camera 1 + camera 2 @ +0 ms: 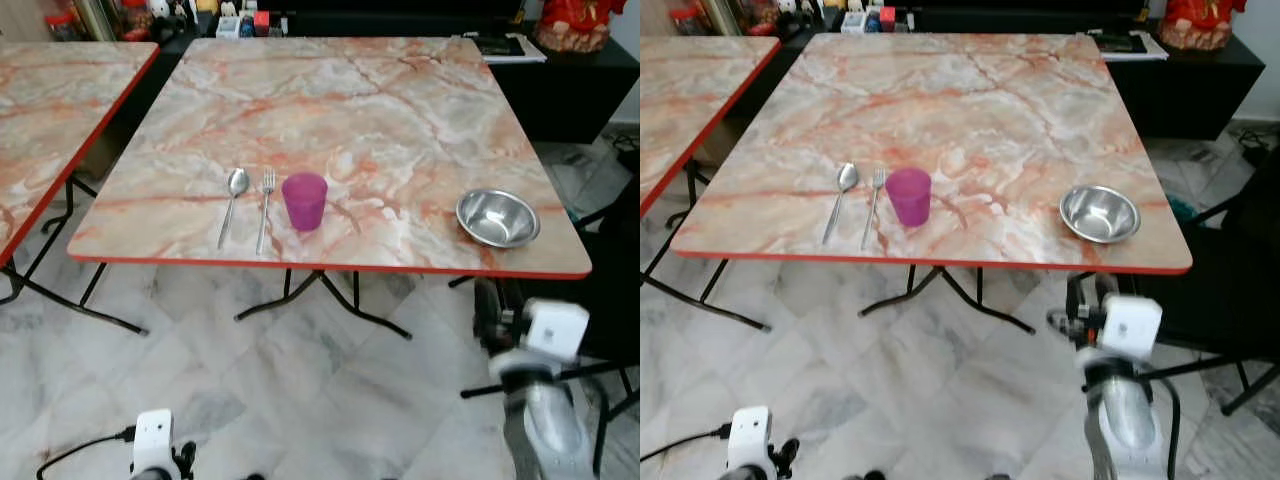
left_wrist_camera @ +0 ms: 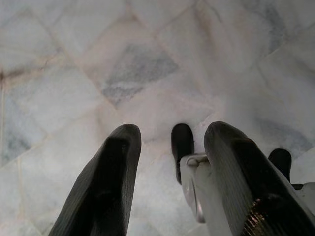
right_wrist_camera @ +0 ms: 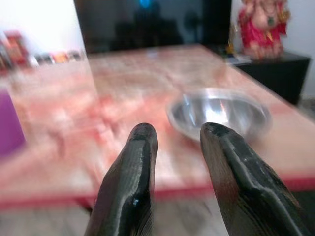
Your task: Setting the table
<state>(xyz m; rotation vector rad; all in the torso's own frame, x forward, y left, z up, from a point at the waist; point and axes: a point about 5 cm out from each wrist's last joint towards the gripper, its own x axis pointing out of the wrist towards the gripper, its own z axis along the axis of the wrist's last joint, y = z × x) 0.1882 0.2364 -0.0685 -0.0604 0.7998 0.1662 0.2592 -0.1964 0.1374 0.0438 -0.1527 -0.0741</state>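
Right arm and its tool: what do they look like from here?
The right arm is a silver tube with a white boxy wrist block and black cable. Its right tool has two long, glossy black fingers, rounded at the tips.

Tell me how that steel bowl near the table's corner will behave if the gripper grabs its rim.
The steel bowl looks thin and shiny, so it is probably light and may slip between the right gripper's smooth black fingers. Its rounded sides suggest it could rock or tilt if pinched on one side. Sitting close to the table edge, a push might slide it off.

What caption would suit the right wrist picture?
Right end effector, fingers apart, facing the steel bowl near the marble table's edge.
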